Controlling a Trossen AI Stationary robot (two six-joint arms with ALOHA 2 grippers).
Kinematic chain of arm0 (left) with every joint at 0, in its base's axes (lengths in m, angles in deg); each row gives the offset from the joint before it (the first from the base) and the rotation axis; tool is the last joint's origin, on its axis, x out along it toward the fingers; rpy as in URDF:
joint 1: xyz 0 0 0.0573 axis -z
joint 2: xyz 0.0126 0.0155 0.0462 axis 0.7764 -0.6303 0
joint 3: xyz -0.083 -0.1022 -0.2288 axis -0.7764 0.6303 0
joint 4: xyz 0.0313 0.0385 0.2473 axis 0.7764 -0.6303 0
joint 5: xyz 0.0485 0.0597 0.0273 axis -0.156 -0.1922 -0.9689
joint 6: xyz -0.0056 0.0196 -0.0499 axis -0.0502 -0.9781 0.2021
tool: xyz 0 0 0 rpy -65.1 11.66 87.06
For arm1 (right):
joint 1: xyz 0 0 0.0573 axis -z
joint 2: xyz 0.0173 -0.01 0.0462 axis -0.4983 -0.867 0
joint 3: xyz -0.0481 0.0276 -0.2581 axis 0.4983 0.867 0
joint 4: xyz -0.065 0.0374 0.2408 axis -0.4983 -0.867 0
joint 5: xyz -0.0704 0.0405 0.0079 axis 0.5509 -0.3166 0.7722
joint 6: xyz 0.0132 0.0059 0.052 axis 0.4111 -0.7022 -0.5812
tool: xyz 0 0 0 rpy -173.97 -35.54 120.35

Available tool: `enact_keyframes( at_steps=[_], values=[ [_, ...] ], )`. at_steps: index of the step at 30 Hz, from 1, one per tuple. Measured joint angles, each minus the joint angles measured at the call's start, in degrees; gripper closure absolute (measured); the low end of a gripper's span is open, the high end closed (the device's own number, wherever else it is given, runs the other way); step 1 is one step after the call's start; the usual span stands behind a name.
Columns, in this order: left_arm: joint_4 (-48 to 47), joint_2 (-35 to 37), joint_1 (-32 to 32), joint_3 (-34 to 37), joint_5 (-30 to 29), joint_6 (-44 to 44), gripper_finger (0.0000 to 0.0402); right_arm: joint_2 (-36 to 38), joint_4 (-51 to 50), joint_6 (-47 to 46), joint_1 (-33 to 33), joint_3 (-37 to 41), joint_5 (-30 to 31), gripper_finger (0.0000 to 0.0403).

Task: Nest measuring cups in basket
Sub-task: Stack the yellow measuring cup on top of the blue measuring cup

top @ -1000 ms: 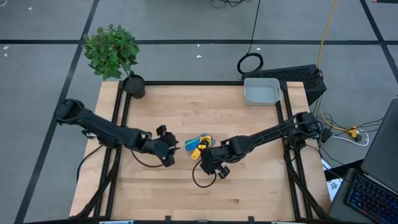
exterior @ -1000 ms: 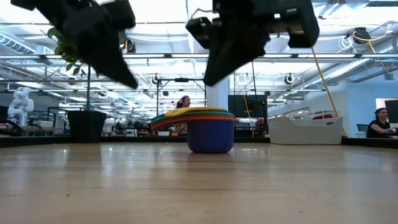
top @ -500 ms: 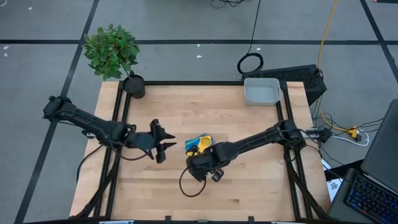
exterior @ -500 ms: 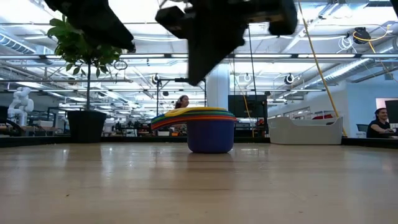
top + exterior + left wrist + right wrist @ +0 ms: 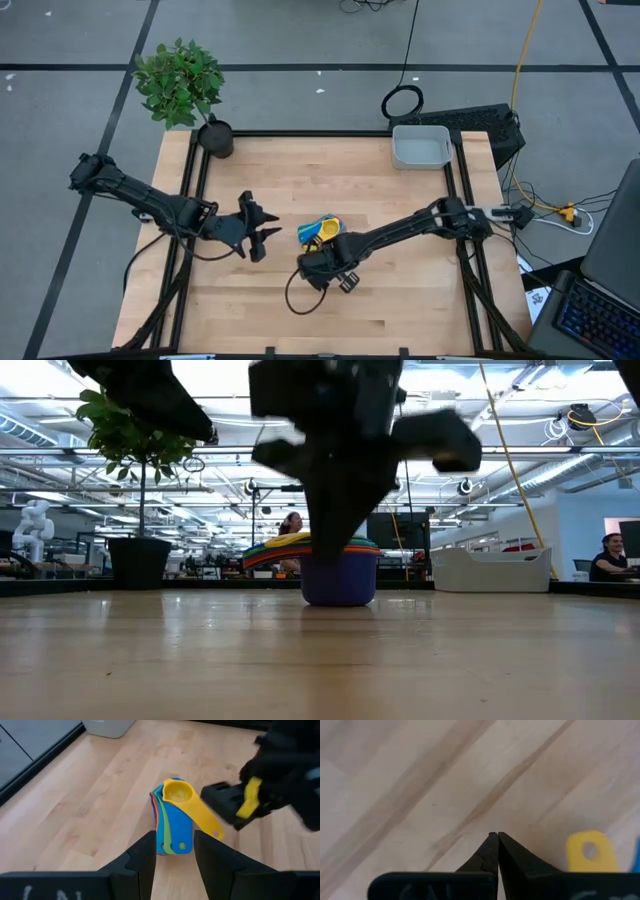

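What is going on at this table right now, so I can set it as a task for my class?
Two robot arms are working around a nested stack of coloured measuring cups that stands in the middle of the wooden table. The left gripper hangs open beside the stack, pointing at it but holding nothing. The right gripper is shut and empty, low over the wood next to the yellow cup's handle. The grey basket sits apart at the far right corner, with no cups in it.
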Motion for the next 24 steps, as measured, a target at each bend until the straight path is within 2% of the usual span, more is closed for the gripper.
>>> enact_keyframes(
  at_steps=[5, 13, 18, 24],
  values=[
    [-0.35, 0.00, 0.22, 0.00, 0.00, -0.46, 0.0266, -1.15, -2.01, -0.06, 1.63, 0.02, 0.13, 0.0403],
    [-0.33, -0.02, 0.21, 0.00, -0.09, -1.27, 0.0266, -1.08, 5.54, -1.02, 3.68, 0.02, 0.28, 0.0403],
    [-0.35, -0.02, 0.51, 0.00, -0.11, -1.38, 0.0266, -1.08, 8.83, 0.09, 4.25, 0.02, 8.82, 0.0403],
    [-0.38, -0.02, 0.51, 0.00, -0.11, -1.47, 0.0266, -1.04, 7.30, -1.38, 4.38, 0.02, 9.10, 0.0403]
  ],
)
